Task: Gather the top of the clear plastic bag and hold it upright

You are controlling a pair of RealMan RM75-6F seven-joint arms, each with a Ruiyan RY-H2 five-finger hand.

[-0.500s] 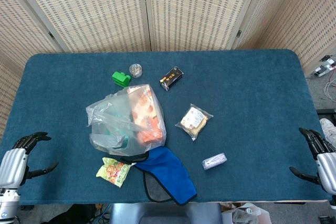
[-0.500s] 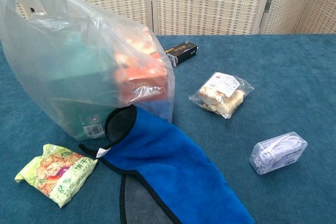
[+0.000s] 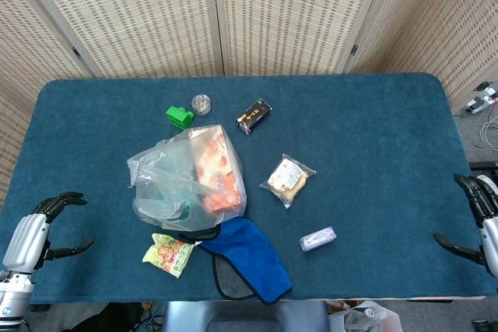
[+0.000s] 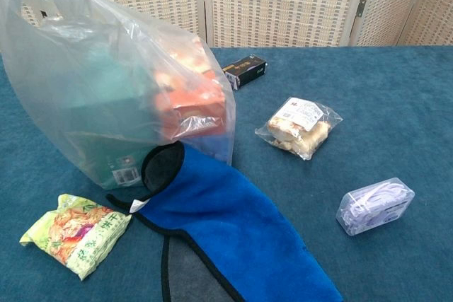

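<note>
The clear plastic bag (image 3: 185, 180) stands left of the table's middle, holding orange and green packages; its top is loose and ungathered. In the chest view the bag (image 4: 106, 97) fills the upper left. My left hand (image 3: 35, 231) hovers at the table's front left corner, fingers apart and holding nothing, far from the bag. At the front right edge my right hand (image 3: 481, 219) is also spread with nothing in it. Neither hand shows in the chest view.
A blue cloth (image 3: 245, 258) lies against the bag's front, a snack packet (image 3: 168, 253) beside it. A wrapped pastry (image 3: 286, 179), a small white pack (image 3: 317, 239), a dark box (image 3: 254, 115), a green block (image 3: 179, 117) and a small jar (image 3: 201, 103) lie around.
My left hand has shifted slightly right and up at the table's edge. My right hand has risen slightly at the right edge. The bag has not moved.
</note>
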